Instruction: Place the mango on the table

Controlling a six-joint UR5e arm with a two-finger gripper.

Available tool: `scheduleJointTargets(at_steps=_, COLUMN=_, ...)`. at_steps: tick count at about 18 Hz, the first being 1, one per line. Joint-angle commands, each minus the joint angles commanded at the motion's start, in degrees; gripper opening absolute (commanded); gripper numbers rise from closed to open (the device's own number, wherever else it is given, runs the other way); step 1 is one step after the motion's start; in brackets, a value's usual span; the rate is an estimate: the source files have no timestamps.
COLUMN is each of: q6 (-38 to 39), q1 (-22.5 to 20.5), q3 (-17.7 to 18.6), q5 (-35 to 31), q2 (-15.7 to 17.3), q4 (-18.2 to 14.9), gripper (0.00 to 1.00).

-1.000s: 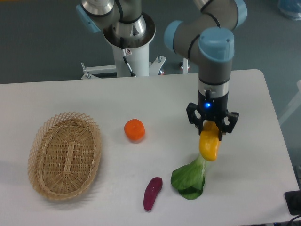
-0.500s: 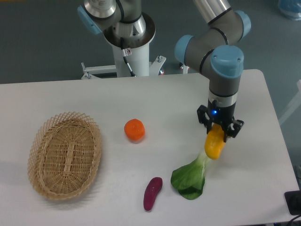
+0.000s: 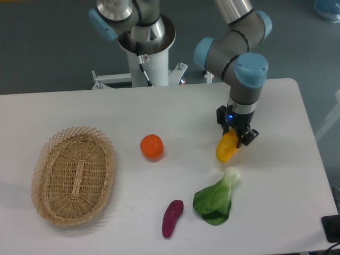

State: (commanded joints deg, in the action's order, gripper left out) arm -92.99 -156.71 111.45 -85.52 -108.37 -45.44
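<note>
White table (image 3: 287, 175): pincer (image 3: 234, 136) grips mango (image 3: 226, 148) above bok choy (image 3: 215, 199).

1 fixed camera looks down at a steep angle from the near long edge of the table (image 3: 79, 111), facing the arm's base (image 3: 149, 64) at the far edge, far enough back to take in nearly the whole tabletop.

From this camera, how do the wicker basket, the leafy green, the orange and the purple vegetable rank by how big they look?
Largest to smallest:
1. wicker basket, by far
2. leafy green
3. purple vegetable and orange: too close to rank, one long and thin, the other round

The front items sit nearer the camera, which may flatter them.
</note>
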Motion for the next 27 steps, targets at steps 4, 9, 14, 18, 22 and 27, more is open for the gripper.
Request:
scheduleJointTargets(at_steps=4, q6=-0.1, q1=0.0, q3=1.0, q5=0.0, q2=0.1, q4=0.1, gripper=0.73)
scheduleJointTargets(at_steps=9, q6=1.0, q1=0.0, q3=0.3, q5=0.1, q2=0.2, q4=0.1, gripper=1.00)
scheduleJointTargets(at_steps=14, q6=1.1, q1=0.0, q3=-3.6, q5=0.0, q2=1.2, q4=-0.2, gripper=1.00)
scheduleJointTargets(at_steps=18, q6=1.0, q1=-0.2, q3=-4.1, q5=0.3, q2=1.5, q4=-0.2, gripper=1.00)
scheduleJointTargets(at_steps=22, q6=1.1, q1=-0.3, q3=-4.7, q5=0.5, q2=1.8, q4=-0.2, gripper=1.00)
scheduleJointTargets(at_steps=27, q6=1.1, q1=-0.2, q3=-4.8, q5=0.5, q2=1.8, q4=-0.2, gripper=1.00)
